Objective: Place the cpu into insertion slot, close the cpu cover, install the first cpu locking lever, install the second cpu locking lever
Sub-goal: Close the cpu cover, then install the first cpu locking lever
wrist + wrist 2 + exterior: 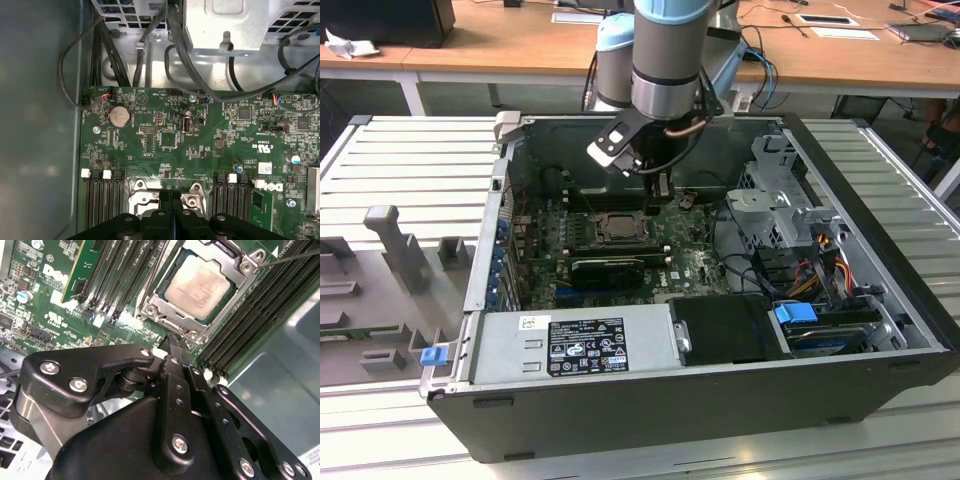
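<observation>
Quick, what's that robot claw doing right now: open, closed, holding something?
Gripper: shut, holding nothing that can be seen, its tip just beside the cpu cover, which lies over the cpu.

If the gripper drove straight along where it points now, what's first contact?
Probably the near edge of the cpu cover, which lies flat around the cpu. In the second wrist view the shut gripper aims at that edge. Depth is unclear, so it could land on the green board just beside it.
</observation>
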Available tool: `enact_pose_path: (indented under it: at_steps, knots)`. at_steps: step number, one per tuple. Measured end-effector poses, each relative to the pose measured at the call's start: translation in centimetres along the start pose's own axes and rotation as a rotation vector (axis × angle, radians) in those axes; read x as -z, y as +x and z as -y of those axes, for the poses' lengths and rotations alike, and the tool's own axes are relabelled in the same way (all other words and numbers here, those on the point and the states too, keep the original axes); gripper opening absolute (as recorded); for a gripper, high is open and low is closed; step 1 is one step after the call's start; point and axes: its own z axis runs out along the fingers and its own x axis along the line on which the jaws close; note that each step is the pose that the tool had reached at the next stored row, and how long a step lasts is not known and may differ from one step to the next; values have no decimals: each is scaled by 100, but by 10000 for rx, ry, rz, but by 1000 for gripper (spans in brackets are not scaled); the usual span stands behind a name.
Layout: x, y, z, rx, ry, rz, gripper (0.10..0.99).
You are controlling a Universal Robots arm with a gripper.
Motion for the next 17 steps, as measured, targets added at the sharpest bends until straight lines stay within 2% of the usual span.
enact_pose_path:
  at_steps: [1,3,7,13,17]
  knots:
    - [-5,1,43,2,1,-1,106]
    - [-5,6,176,6,0,-5,106]
    - [-1,13,354,5,-1,-24,106]
    - [1,16,438,4,-1,-31,106]
    - [8,16,445,4,-1,-31,106]
